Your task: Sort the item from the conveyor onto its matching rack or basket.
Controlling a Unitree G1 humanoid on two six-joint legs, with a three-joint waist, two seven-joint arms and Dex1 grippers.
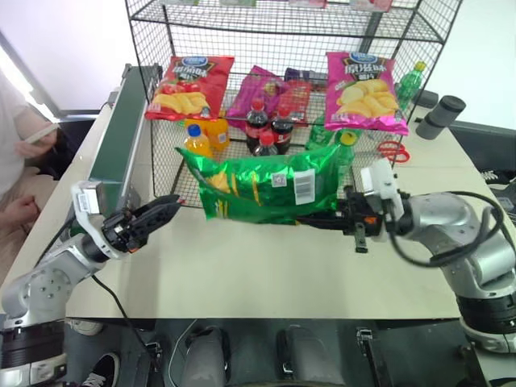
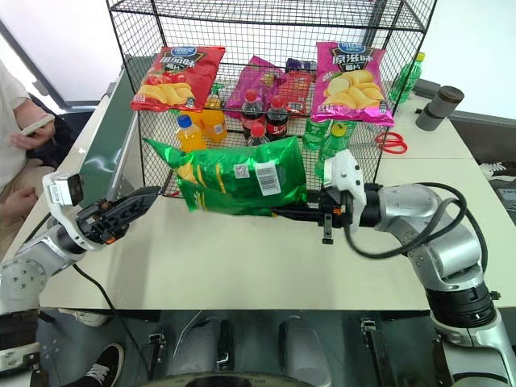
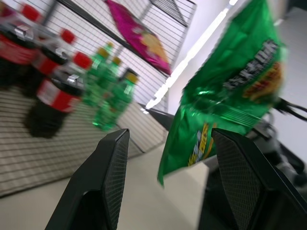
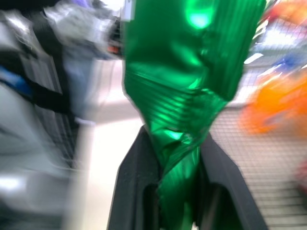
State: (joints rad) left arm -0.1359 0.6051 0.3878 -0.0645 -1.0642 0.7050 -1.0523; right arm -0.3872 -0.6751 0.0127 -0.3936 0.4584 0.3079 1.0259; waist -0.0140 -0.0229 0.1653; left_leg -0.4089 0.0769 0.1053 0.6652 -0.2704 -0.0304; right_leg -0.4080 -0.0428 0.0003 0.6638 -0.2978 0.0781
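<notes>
The item, a shiny green crisp bag, hangs above the table in front of the rack, barcode side towards me. My right gripper reaches in from the right and is shut on the bag's lower edge; in the right wrist view the foil is pinched between its fingers. My left gripper stands open to the left of the bag, apart from it. In the left wrist view the bag hangs beyond the open fingers. The conveyor runs along the table's left side.
The rack's tier holds a red crisp bag, a pink crisp bag, cola bottles, orange bottles and green bottles. Red scissors and a black cylinder lie at the right. A person sits at the left.
</notes>
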